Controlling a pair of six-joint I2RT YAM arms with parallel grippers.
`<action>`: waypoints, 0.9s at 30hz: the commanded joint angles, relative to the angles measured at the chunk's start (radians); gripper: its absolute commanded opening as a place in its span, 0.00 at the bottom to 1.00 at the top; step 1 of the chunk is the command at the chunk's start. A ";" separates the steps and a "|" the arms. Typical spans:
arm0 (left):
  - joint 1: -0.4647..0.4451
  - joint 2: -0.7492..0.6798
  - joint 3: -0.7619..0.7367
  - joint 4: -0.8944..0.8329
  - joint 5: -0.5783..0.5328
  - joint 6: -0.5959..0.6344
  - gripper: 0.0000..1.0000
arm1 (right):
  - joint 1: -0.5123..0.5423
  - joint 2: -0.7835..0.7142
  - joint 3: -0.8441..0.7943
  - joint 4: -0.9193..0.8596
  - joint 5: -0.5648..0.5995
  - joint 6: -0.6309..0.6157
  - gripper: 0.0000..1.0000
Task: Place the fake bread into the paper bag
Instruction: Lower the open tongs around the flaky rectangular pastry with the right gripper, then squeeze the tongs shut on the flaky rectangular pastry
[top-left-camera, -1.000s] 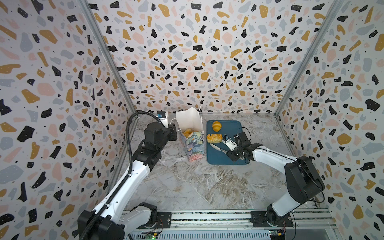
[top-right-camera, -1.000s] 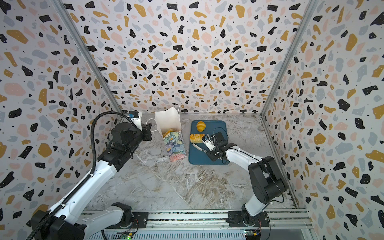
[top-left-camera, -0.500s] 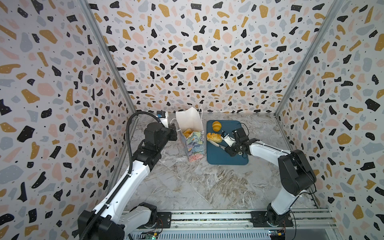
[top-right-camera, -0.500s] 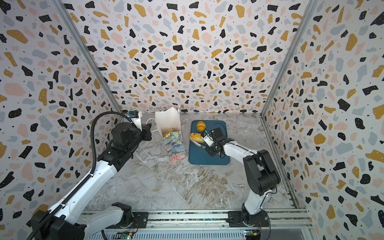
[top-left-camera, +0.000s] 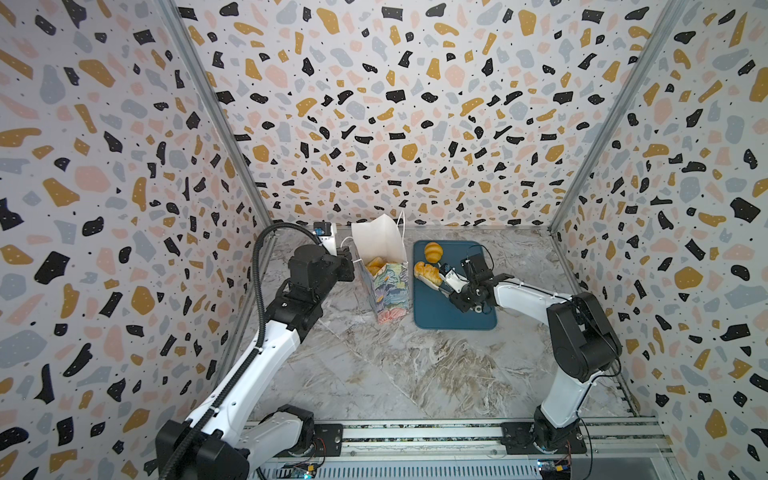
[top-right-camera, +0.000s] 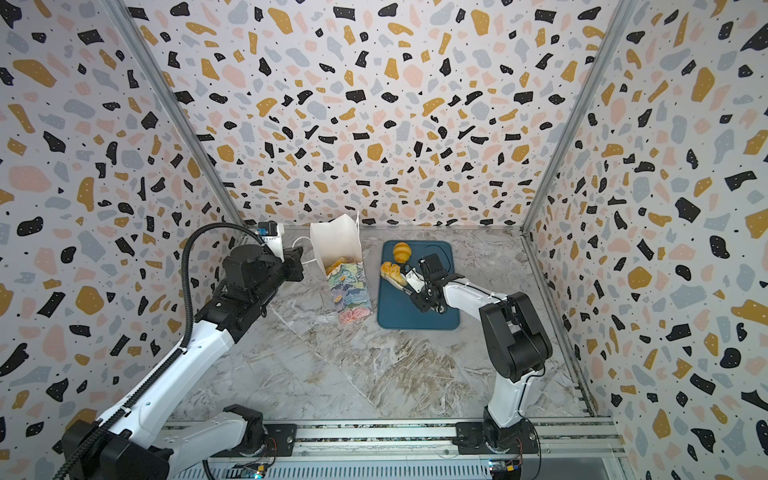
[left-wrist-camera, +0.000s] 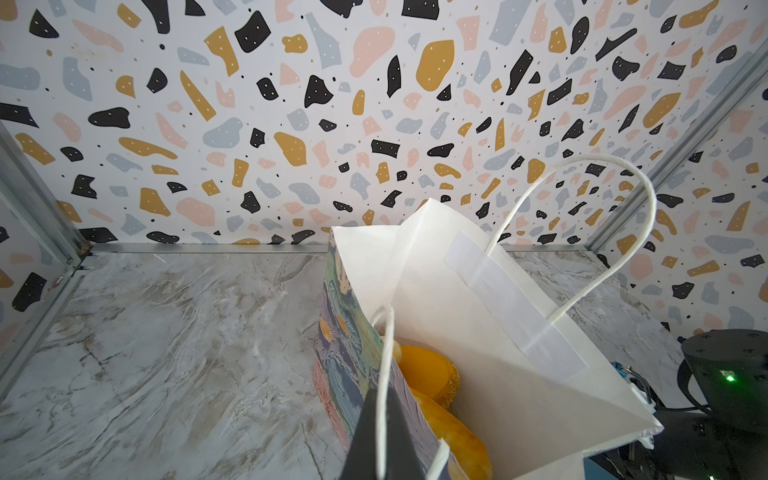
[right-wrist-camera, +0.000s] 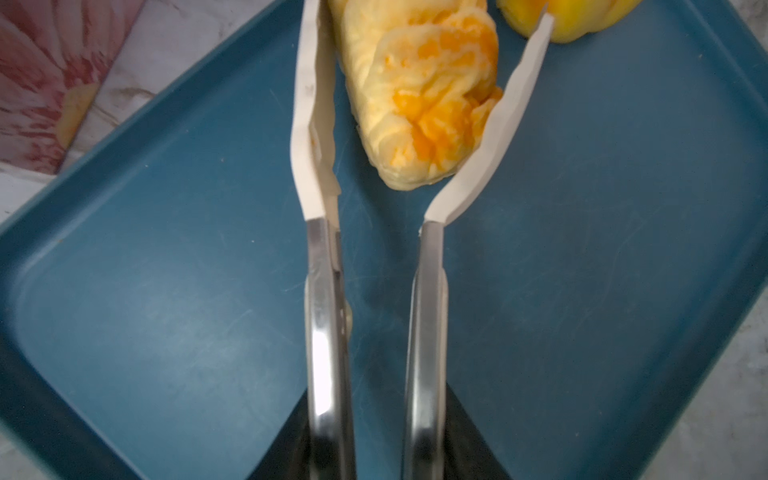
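- Two sets of jaws are in view. We begin with the right gripper (right-wrist-camera: 376, 436), whose jaws are clamped on the steel arms of a pair of tongs (right-wrist-camera: 328, 332).
- The tongs reach forward, and their white tips straddle a ridged roll (right-wrist-camera: 424, 95) of fake bread. One tip touches the roll's side and the other stands slightly off it. The roll lies on the tray.
- The left gripper (left-wrist-camera: 384, 436) has its jaws pressed together on a white cord handle (left-wrist-camera: 384, 353) of the paper bag (top-left-camera: 390, 291).
- We see the bag standing upright on the counter with its mouth open. It is white inside and printed outside with pastel florals, and its other cord handle arches above the rim.
- Inside the bag we make out at least two golden-orange breads (left-wrist-camera: 428, 370), lying low against the floral wall.
- Just beside the bag, on its right in both top views, a flat dark-blue tray (top-left-camera: 457, 320) rests on the counter.
- A second roll (top-left-camera: 433, 251), rounder, sits at the tray's far end near the ridged roll. We cannot tell whether a tong tip touches it.
- The counter (top-left-camera: 395, 374) is grey marbled, with speckled terrazzo walls on three sides.
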 joint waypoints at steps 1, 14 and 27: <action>-0.005 -0.002 -0.009 0.009 -0.005 0.012 0.00 | -0.002 -0.050 -0.013 -0.004 -0.031 0.009 0.36; -0.006 -0.004 -0.014 0.010 -0.024 0.017 0.00 | 0.008 -0.147 -0.094 0.005 -0.052 0.074 0.26; -0.010 -0.001 -0.024 0.020 -0.040 0.017 0.00 | 0.044 -0.259 -0.182 -0.001 -0.041 0.190 0.21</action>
